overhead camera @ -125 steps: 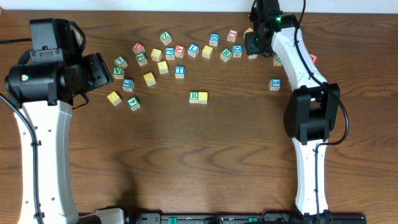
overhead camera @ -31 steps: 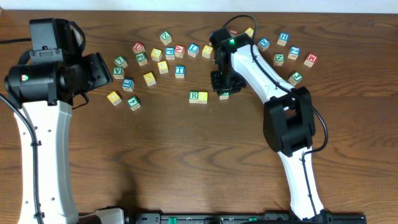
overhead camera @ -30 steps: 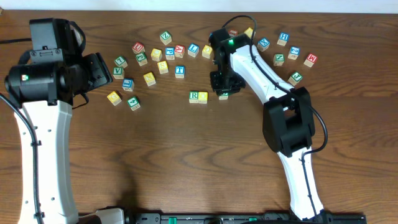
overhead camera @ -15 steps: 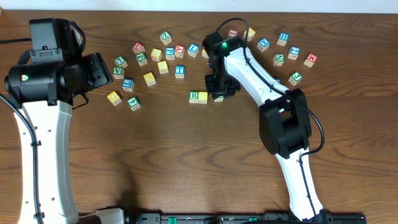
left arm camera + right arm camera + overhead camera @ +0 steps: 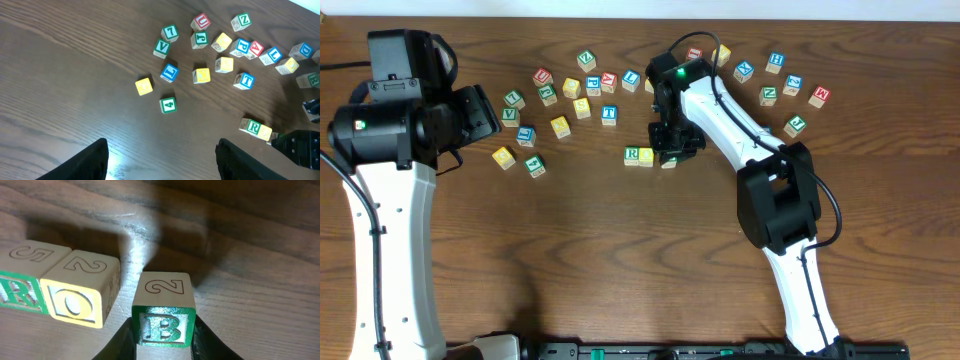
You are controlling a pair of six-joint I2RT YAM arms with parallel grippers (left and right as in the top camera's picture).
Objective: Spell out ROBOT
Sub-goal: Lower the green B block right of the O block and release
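Observation:
A green R block and a yellow O block stand side by side mid-table; they also show in the right wrist view, R and O. My right gripper is shut on a green B block and holds it just right of the O block, with a small gap between them. In the overhead view the gripper covers most of that block. My left gripper is open and empty, high above the table's left side. A blue T block lies among the loose blocks.
Several loose letter blocks lie scattered behind the row, from a green V block at the left to a red W block at the right. A yellow block and a green 4 block sit at the front left.
My right arm has carried the B block from the back, just right of the middle, down and left to just beside the O block. The left arm has not moved.

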